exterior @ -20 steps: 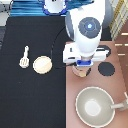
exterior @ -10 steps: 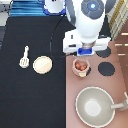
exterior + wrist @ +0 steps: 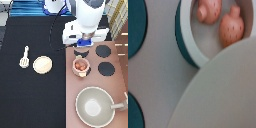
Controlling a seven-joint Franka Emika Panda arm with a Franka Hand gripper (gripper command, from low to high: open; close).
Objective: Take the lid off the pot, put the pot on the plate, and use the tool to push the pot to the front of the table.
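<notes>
White arm upright, gripper over brown stove, near lidless pot, grip unclear

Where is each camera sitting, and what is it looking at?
Exterior view: high above, opposite the robot, looking steeply down at the table, stove, sink, plate, tool; the arm and gripper show above the pot.
Wrist view: on the hand, looking closely at the pot; no fingers show.
Shared: the open pot.
</notes>
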